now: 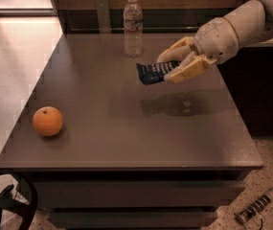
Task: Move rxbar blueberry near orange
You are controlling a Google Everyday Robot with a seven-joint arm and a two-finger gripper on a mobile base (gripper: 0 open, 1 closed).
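My gripper (172, 65) reaches in from the upper right and is shut on the rxbar blueberry (153, 72), a dark navy wrapper with white marks. It holds the bar in the air above the middle of the dark table (126, 128), and its shadow falls on the top below. The bar's free end points left. The orange (48, 121) sits on the table near the front left corner, far to the left of the gripper.
A clear water bottle (132, 27) stands upright at the back of the table, just left of the gripper. A power strip (255, 208) lies on the floor at the lower right. A black wheel-like part (6, 207) shows at the lower left.
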